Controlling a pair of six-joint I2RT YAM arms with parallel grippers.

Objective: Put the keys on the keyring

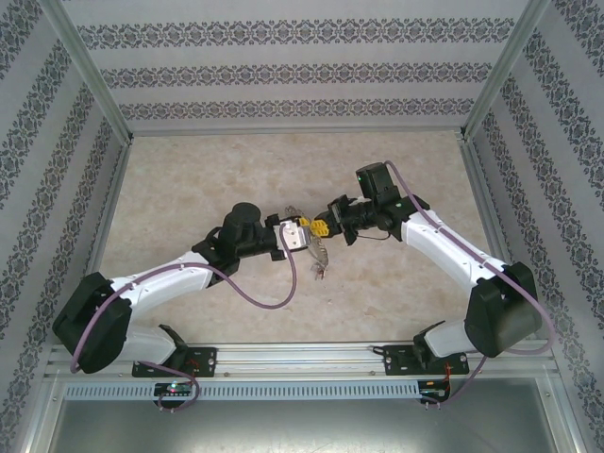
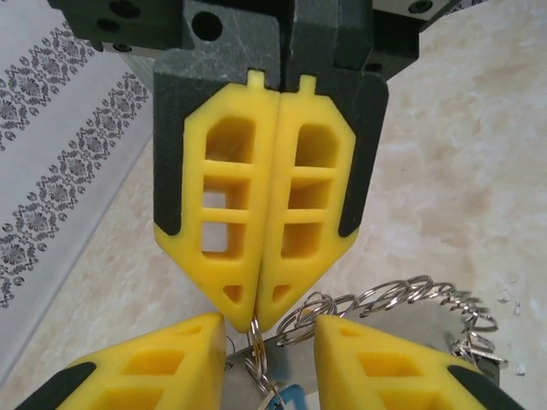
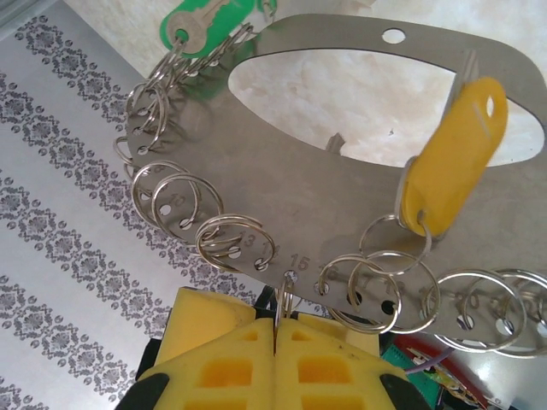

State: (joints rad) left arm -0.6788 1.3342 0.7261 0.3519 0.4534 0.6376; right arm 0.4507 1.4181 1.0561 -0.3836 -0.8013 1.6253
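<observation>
Right tool [image 3: 275, 325] pinches a split ring [image 3: 285, 295] on the keyring [image 3: 282, 196] above the bench [image 1: 189, 170]; left tool [image 2: 269, 331] stands partly open beside it.

Keyring [image 3: 291, 171]: silvery grey, you'll note
Green key [image 3: 222, 17]: green cap
Yellow key [image 3: 453, 145]: yellow cap
Table [image 1: 189, 179]: beige marbling
Walls [image 1: 283, 75]: your grey floral stripes

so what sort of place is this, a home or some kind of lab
Probably a robot test cell, not a home: patterned wall panels set in a bare aluminium frame, two white-and-black robot arms bolted to a slotted metal rail, over a beige marbled tabletop.
</observation>
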